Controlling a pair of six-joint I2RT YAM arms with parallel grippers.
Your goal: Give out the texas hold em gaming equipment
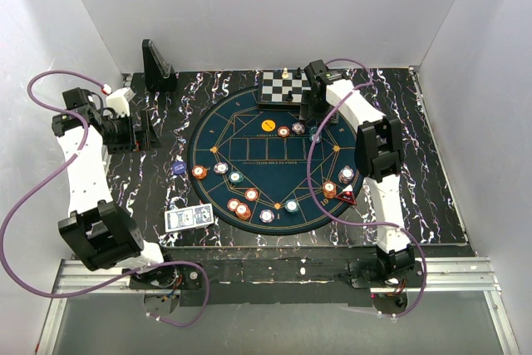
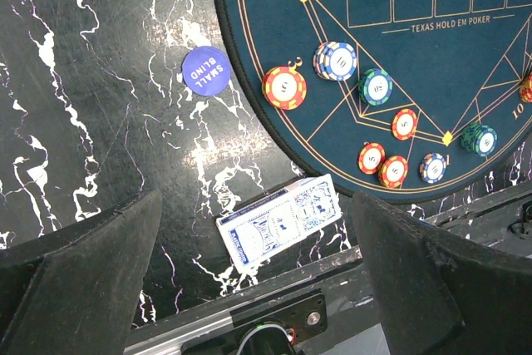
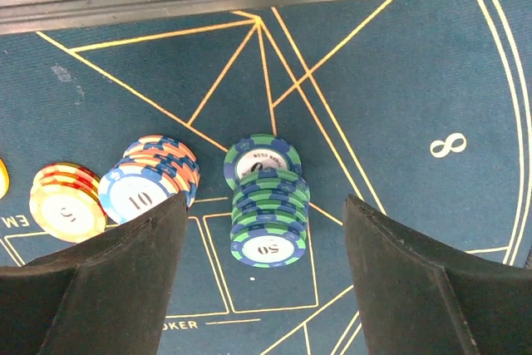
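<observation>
My right gripper point(image 3: 264, 199) is open over the far side of the round mat point(image 1: 249, 151). Its fingers stand either side of a leaning stack of green-and-blue chips point(image 3: 268, 214) without touching it. One more green chip point(image 3: 259, 157) lies flat just behind the stack. Left of that sit an orange-and-blue "10" stack point(image 3: 141, 184) and a red-yellow chip point(image 3: 65, 205). My left gripper point(image 2: 256, 197) hangs open above a blue-backed deck of cards point(image 2: 278, 222) near the table's front edge. A blue "small blind" disc point(image 2: 205, 70) lies off the mat. Several chip piles, a yellow disc point(image 1: 268, 125) and a red triangular marker point(image 1: 347, 198) dot the mat.
A small chessboard point(image 1: 285, 86) with pieces stands at the mat's far edge, right behind my right gripper point(image 1: 313, 112). A black upright stand point(image 1: 156, 66) is at the back left. The black marbled table point(image 1: 416, 164) is walled in by white panels.
</observation>
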